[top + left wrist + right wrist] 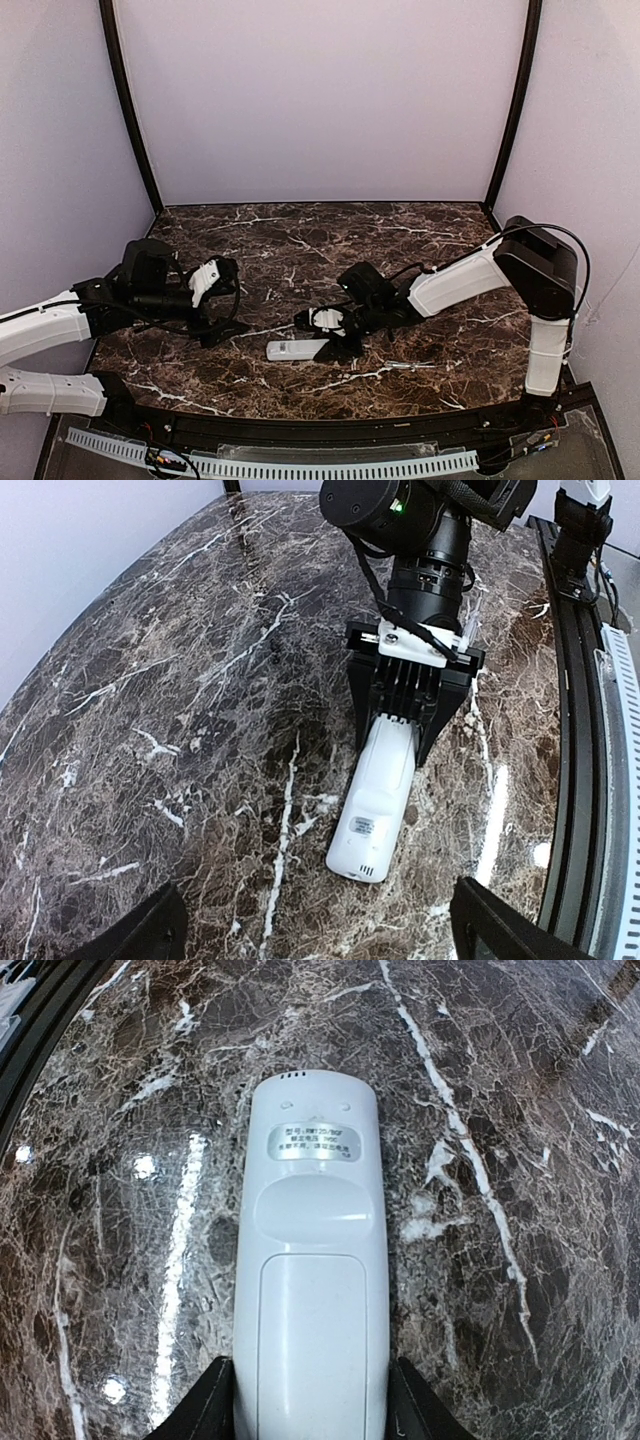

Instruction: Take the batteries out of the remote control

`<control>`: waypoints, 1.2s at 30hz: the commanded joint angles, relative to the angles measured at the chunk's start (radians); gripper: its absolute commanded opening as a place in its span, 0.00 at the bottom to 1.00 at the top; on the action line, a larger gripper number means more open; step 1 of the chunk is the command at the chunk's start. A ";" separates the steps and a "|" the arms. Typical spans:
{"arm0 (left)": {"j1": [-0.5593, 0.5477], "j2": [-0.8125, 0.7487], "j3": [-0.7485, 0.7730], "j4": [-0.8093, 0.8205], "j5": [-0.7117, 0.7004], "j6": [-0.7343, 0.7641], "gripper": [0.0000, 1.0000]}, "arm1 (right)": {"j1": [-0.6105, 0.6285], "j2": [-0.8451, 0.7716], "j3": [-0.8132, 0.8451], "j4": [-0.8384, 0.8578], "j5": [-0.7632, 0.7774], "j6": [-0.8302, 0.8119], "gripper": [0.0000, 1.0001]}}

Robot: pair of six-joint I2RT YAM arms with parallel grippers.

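The white remote control (297, 349) (378, 800) (310, 1260) lies flat on the marble table (300, 240), back side up, with its label facing me. Its battery cover is in place, so the batteries are hidden. My right gripper (333, 332) (393, 742) (310, 1415) reaches in from the right, a black finger pressed against each long side of the remote's near end. My left gripper (215, 280) (320, 925) hovers to the left of the remote, open wide and holding nothing. It points at the remote's free end.
A black rail (575, 680) runs along the table's near edge, with a white perforated strip (300, 465) below it. Pale walls and two dark posts (130, 110) close in the back and sides.
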 commanded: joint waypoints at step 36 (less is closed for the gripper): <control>0.101 0.354 0.629 -0.280 0.254 -0.403 0.99 | 0.009 -0.429 -0.291 0.597 0.395 0.014 0.20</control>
